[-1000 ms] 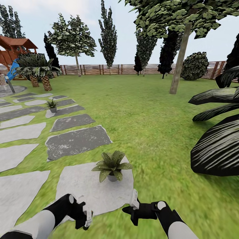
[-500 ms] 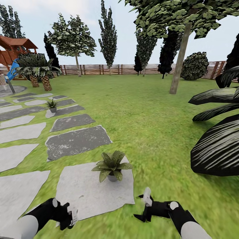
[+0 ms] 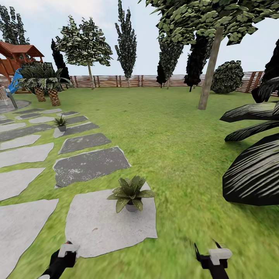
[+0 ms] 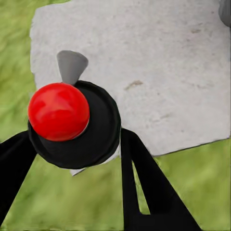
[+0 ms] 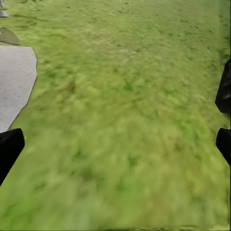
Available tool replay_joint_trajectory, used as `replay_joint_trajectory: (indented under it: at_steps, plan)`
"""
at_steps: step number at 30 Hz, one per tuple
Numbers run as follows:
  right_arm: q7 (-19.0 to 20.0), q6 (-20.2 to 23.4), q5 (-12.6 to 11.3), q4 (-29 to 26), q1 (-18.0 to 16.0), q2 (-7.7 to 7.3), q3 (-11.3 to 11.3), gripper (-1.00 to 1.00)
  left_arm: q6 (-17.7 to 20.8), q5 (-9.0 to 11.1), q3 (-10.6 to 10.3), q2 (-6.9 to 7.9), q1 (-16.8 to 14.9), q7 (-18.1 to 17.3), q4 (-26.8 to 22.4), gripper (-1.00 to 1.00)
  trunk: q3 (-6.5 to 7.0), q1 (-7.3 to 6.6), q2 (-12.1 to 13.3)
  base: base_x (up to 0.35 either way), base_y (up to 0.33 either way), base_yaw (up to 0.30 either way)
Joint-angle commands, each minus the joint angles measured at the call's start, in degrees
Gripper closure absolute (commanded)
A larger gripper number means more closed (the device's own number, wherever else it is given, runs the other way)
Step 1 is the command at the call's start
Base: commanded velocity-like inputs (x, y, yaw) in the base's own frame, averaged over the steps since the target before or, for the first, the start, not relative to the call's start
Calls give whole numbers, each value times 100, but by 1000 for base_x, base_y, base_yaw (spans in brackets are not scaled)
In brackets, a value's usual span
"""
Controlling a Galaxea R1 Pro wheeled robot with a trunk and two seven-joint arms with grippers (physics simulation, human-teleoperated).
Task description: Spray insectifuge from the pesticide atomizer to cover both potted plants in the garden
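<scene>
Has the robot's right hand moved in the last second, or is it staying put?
Yes. The right hand has drawn back toward the robot and out to the right, away from the pale stepping stone with the nearer potted plant, which hasn't shifted.

The lawn (image 3: 166, 143) runs back to a slatted fence (image 3: 128, 80). Flat stepping stones lie on it at the left, pale and dark grey, in rows leading far left. On the nearest pale stone (image 3: 108, 226) stands a potted plant (image 3: 130, 193), at its far right corner. A second, smaller-looking plant (image 3: 61, 123) sits on a far stone (image 3: 75, 129). A tree trunk (image 3: 209, 69) rises from the grass at mid right.
</scene>
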Motion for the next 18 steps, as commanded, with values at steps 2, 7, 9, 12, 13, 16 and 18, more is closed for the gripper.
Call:
replay_joint_trajectory:
  at_steps: [2, 7, 9, 12, 13, 16, 18]
  plan:
    - [-33, -180, -162, 16, 68, 7, -32, -100, -116, 74, -56, -25, 103, 120, 14, 100, -4, -1, -2, 0, 0, 0]
    - [-46, -249, -305, 468, 122, 17, -28, -100, -170, 57, -62, -159, 246, 227, 623, 100, -4, -1, -2, 0, 0, 0]
    - [-52, -252, -318, 797, 124, 24, -26, -100, -165, 60, -60, -169, 309, 241, 748, 100, -4, -1, -2, 0, 0, 0]
    - [-49, -248, -320, 1004, 126, 82, -17, -100, -163, 68, -65, -183, 436, 249, 820, 100, -4, -1, -2, 0, 0, 0]
    - [-41, -246, -321, 1126, 126, 98, -15, -100, -170, 86, -65, -197, 447, 249, 824, 100, -4, -1, -2, 0, 0, 0]
    - [-38, -240, -321, 1216, 142, 102, -15, -100, -178, 110, -65, -203, 451, 250, 826, 100, -4, -1, -2, 0, 0, 0]
    - [-37, -237, -321, 1232, 149, 104, -14, -100, -185, 116, -65, -204, 452, 250, 818, 100, -4, -1, -2, 0, 0, 0]
